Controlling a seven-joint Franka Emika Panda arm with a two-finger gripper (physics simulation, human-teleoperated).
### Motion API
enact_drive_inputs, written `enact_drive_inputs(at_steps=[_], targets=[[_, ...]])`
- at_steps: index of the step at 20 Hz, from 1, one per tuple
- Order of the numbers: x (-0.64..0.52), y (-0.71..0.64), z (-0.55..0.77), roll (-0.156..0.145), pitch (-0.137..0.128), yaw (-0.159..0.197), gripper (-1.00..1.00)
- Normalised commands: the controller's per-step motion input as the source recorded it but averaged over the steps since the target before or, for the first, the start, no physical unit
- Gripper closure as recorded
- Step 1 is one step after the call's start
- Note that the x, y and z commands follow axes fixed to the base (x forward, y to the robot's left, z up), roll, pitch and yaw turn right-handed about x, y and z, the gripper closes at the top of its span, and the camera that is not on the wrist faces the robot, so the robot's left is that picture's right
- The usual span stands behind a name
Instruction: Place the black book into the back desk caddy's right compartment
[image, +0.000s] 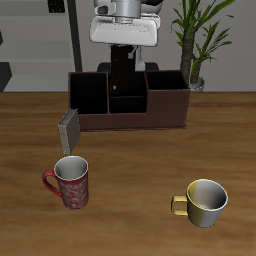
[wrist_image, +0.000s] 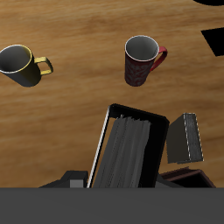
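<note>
A small grey patterned hardcover book (image: 68, 130) stands upright on the brown wooden table (image: 130, 195), near the front corner of the back desk caddy (image: 110, 121), a long, low, dark reddish-brown open-top box with black inner dividers. Nearer the table's front edge than that book stands a dark red patterned mug (image: 70, 183), upright, with its red handle turned away from the table's middle. Above the caddy's middle cells the white robot hand reaches straight down, and its two-finger gripper (image: 122, 62) holds the black book (wrist_image: 129, 149), a thick plain black hardcover. The book hangs upright and edge-on. In the wrist view its grey page edges between the two black covers fill the space under the hand. The jaws look clamped on the book, though the fingers themselves are mostly hidden. The book's lower end reaches down about to the caddy's rim near the small middle cells; whether it dips inside one cannot be told. The right compartment (image: 166, 86), the large black-walled bay at the caddy's far end from the grey book, lies just beside the hanging book. Towards the front edge stands a metallic mug with a yellow handle (image: 204, 203), well apart from the red mug. Behind the caddy's end rises a green leafy potted plant (image: 200, 35).
</note>
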Motion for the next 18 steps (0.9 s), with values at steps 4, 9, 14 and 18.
enact_drive_inputs(at_steps=[4, 9, 14, 18], targets=[[-0.29, -0.01, 0.2, -0.074, -0.003, -0.036, 1.0], [-0.24, 0.06, 0.17, -0.015, -0.027, -0.008, 1.0], [-0.32, 0.18, 0.17, -0.017, 0.003, -0.015, 1.0], [-0.2, 0.13, 0.05, -0.006, 0.013, -0.007, 1.0]])
